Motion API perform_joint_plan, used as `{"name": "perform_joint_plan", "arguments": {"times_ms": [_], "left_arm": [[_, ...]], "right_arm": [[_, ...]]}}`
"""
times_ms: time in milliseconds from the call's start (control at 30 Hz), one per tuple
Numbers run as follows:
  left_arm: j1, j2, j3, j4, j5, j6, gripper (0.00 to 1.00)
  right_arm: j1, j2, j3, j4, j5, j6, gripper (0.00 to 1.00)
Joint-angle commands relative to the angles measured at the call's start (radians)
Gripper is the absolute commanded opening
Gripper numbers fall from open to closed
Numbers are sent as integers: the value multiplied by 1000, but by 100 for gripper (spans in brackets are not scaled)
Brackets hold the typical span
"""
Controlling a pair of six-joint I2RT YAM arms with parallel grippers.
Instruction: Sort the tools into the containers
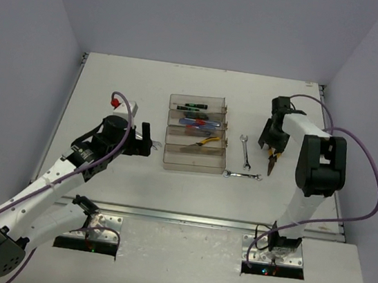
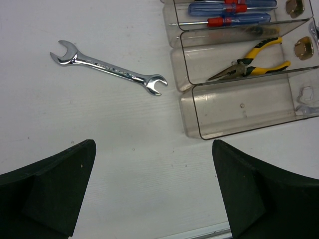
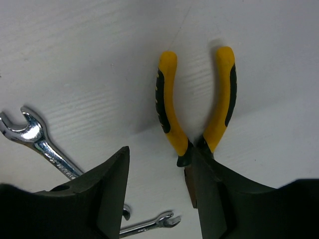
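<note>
A silver open-end wrench [image 2: 108,68] lies flat on the worktop [image 2: 75,129], ahead of the left fingers [image 2: 50,194]. To its right, joined clear trays [image 2: 239,112] hold long-nose pliers [image 2: 249,62] and blue-and-red screwdrivers [image 2: 232,20]. Yellow-and-black pliers [image 3: 197,109] lie with their nose between the right fingers [image 3: 99,199] and their handles pointing away. Two more wrenches [image 3: 37,139] lie to the left.

We find open surface [image 1: 168,191] along the near edge and along the far edge behind the trays [image 1: 193,164], which block the middle. Left of them a wrench [image 2: 109,69] lies with bare room all round, ahead of the left gripper [image 2: 153,164], whose jaws are spread wide. Toward the right edge, two more wrenches [image 1: 245,151] crowd the lane between trays and pliers [image 3: 167,99], with the right gripper [image 3: 159,164] low over the pliers.
</note>
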Motion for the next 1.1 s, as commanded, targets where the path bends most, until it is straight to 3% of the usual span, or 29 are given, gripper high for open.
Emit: {"name": "perform_joint_plan", "arguments": {"times_ms": [0,100,300,533,833,967,1067], "left_arm": [[-5,-16,1,35,7,-2,100],[-5,-12,2,35,7,-1,100],[-5,-3,3,34,7,0,100],[-5,8,4,33,13,2,100],[-4,-11,8,28,-19,0,100],[-4,-22,4,32,-25,-2,100],[-2,-16,6,28,-34,-3,100]], "right_arm": [[-13,33,92,-11,9,-68,52],[-21,76,107,-11,-16,-94,51],[-40,158,125,-11,-47,-128,38],[-40,158,141,-12,-83,-153,0],[-19,-167,102,-14,-41,-91,0],[48,-347,91,7,15,-40,0],[141,-451,21,138,-29,69,0]]}}
